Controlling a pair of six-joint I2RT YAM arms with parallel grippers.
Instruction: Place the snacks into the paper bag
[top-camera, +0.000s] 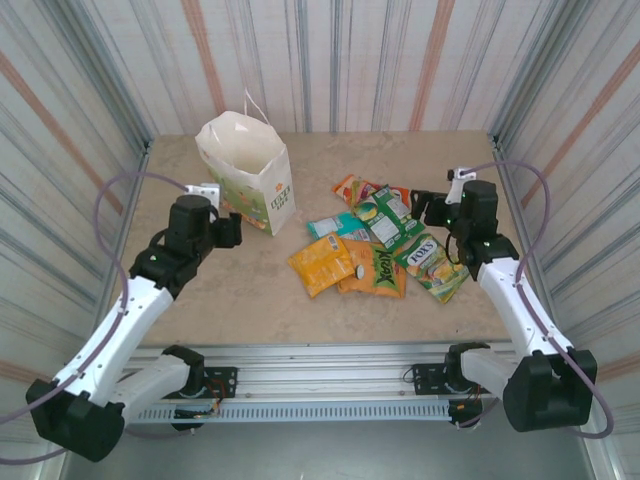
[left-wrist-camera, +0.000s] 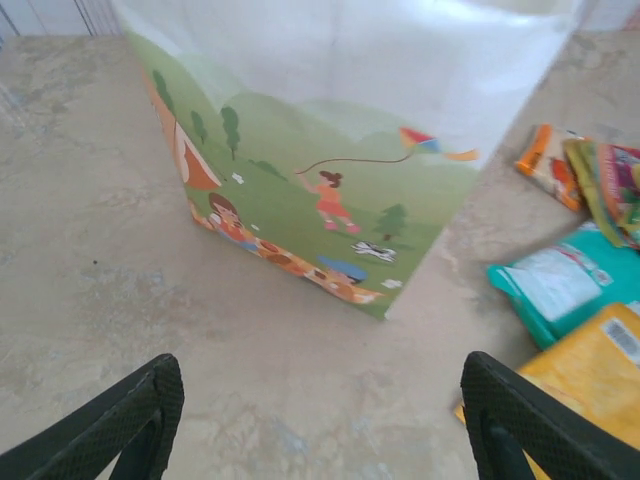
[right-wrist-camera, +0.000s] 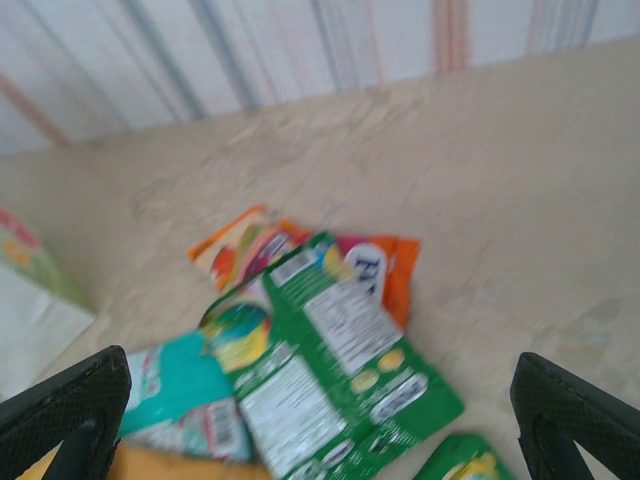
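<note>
Rear-left of tabletop (top-camera: 230, 300): paper bag (top-camera: 247, 170), upright, mouth open, nothing bracing it. To its right, mid-tabletop: snacks (top-camera: 385, 245) in an overlapping heap, none visibly in bag.

Left end effector (top-camera: 228, 230) raised, near bag's printed side, fingers apart w/ nothing between. Right end effector (top-camera: 428, 207) at heap's right edge, fingers wide apart, also empty.

Risks, as judged:
- Could shove or tip bag w/ one nudge from left side, as probably light & unanchored.
- Could drag neighbours along when lifting green packet (right-wrist-camera: 330, 360), as overlapping orange packet (right-wrist-camera: 395, 270) beneath.
- Could slip out mid-carry: glossy foil, thin flat edges.
- Could snag bag rim on drop & topple it, esp. w/o left steadying.
</note>
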